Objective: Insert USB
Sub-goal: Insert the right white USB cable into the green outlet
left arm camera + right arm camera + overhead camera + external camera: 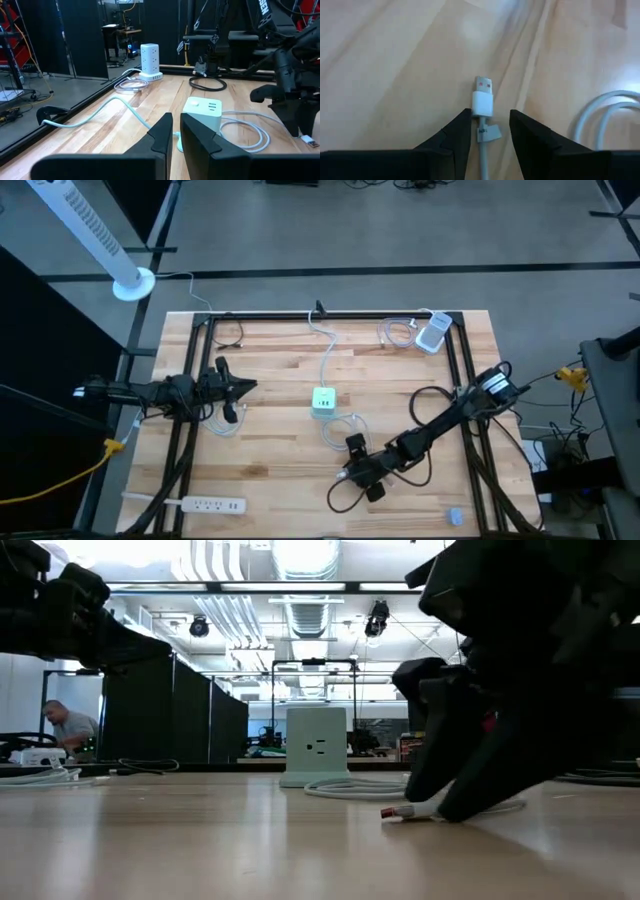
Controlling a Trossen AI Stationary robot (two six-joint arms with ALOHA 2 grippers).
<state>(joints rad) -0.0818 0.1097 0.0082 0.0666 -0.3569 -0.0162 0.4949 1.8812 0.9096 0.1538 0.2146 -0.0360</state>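
Note:
A white USB plug (482, 97) with a metal tip lies flat on the wooden table; it also shows in the low view (392, 811). Its white cable (483, 152) runs back between the fingers of my right gripper (490, 135). That gripper (350, 473) slants down at the table, open, one finger on each side of the cable just behind the plug, with a gap showing on both sides. A pale green power cube (323, 400) stands mid-table on its base. My left gripper (245, 388) hovers level at the left, shut and holding nothing.
The white cable lies in loops (345, 425) between the cube and my right gripper. A white power strip (205, 504) lies at the near left. A white socket tower (433, 333) stands at the far right. Black frame rails (330, 315) border the table.

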